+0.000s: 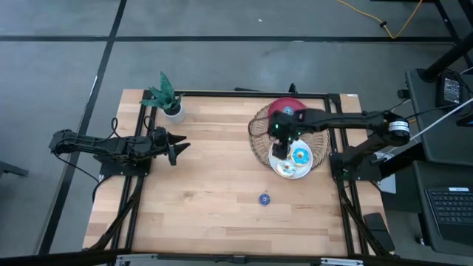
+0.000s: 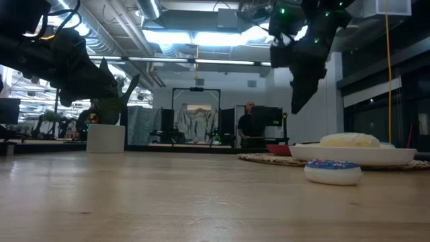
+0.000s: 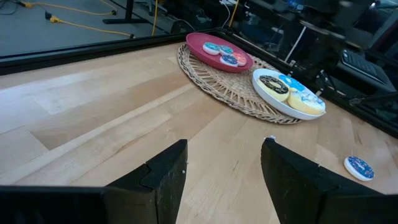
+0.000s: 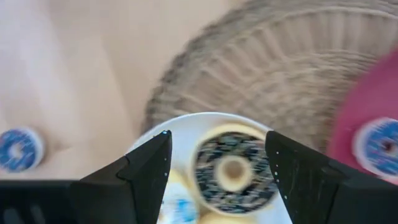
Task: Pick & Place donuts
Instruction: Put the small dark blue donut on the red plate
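Right hand hangs over the white plate, above the woven mat on the right half of the tabletop. Fingers spread wide, nothing between them; in the right wrist view the chocolate donut sits directly below the gap, on the plate. In the low view the hand is well clear of the plate, up in the air.

Left hand waits at the left side of the tabletop, near the potted plant, fingers wide and empty.

Donuts now:
- White plate: chocolate donut, a blue-iced one beside it, and a pale one showing in the low view.
- Red plate, behind the white one on the mat: small blue donuts and a red-pink one, seen from the left wrist. Exact count hard to tell.
- One small blue donut alone on bare wood, well apart from the mat, toward the front edge.

Judgement on step: the big donuts look placed, and the right hand seems to be between placements rather than gripping. The stray blue donut appears to be one still left to fetch.

Next move likely calls for: lowering the right hand right there over the white plate and closing gently. The stray donut is flat and small, so the fingers need to straddle it squarely or it may skid. It probably goes to the red plate with the other small ones.
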